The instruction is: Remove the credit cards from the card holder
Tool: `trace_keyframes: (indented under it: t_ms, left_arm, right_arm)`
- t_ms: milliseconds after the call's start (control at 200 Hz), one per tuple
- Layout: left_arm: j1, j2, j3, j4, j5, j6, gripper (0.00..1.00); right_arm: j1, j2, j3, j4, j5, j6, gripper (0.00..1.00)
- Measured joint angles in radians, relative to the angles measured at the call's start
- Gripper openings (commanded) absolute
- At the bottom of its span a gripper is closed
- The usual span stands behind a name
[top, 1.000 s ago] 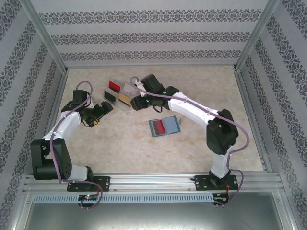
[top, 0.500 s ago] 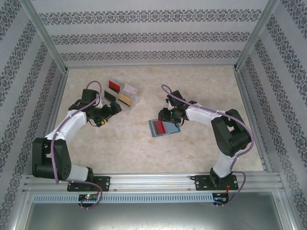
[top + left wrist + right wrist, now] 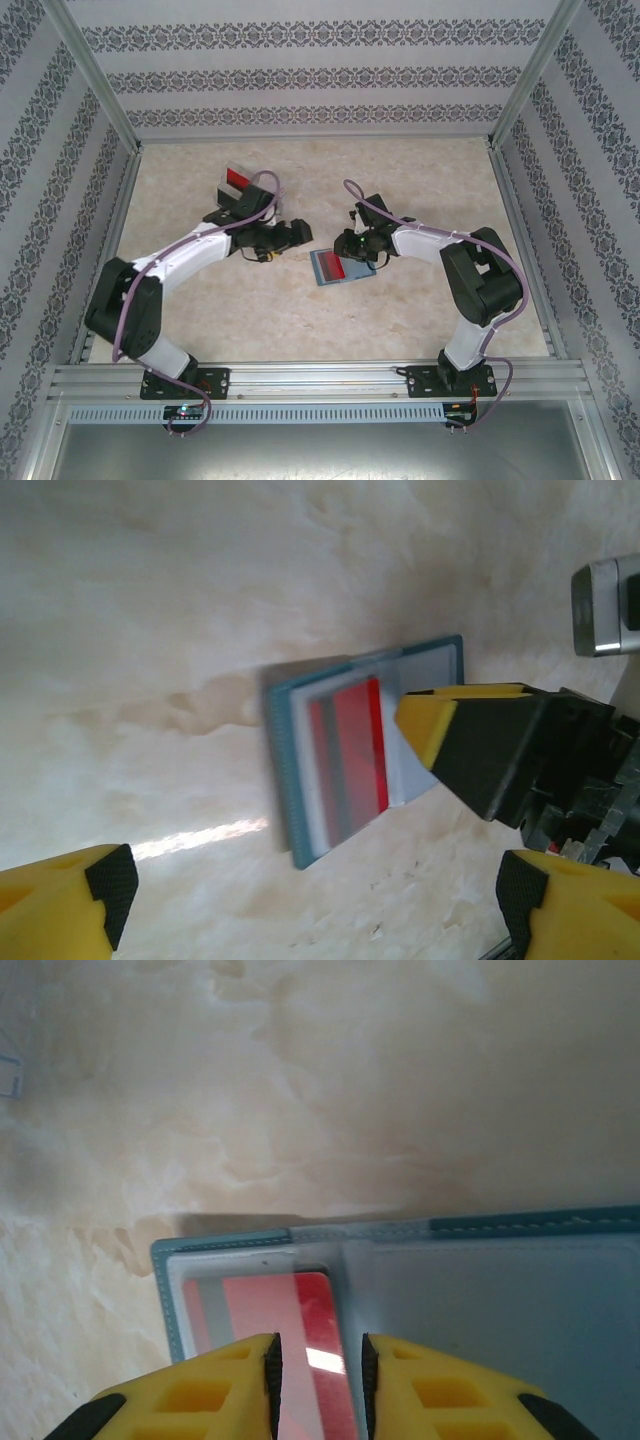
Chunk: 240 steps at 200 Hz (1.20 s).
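The card holder (image 3: pixel 355 268) lies open on the table (image 3: pixel 420 190), between the 2 arms. The right tool (image 3: pixel 315 1380) is down on its left half, fingertips a narrow gap apart over the red credit card (image 3: pixel 300 1305) lying in that half; whether they pinch it I cannot tell. The left tool (image 3: pixel 315 905) sits near the holder's left edge, apart from it, spread wide and holding nothing. Beyond the left arm, a clear tray (image 3: pixel 224 195) holds several cards.
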Motion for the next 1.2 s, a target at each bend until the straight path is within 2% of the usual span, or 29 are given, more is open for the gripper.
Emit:
trace_keyframes:
  t_ms: [180,320,849,1199]
  left_arm:
    - [-0.084,0.147,0.096,0.009,-0.016,-0.027,0.61]
    - [-0.108,0.225,0.158,0.003,-0.037,-0.027,0.49]
    - [-0.11,0.338,0.166,-0.005,-0.06,-0.028,0.19]
    - [-0.11,0.354,0.166,-0.008,-0.06,-0.023,0.14]
  right_arm:
    - [-0.012,0.0,-0.024,0.006,-0.024,-0.003,0.24]
    - [-0.017,0.0,-0.035,0.019,-0.05,-0.003,0.23]
    - [-0.019,-0.008,-0.042,0.042,-0.127,-0.016,0.24]
    - [-0.019,-0.008,-0.042,0.041,-0.136,-0.04,0.24]
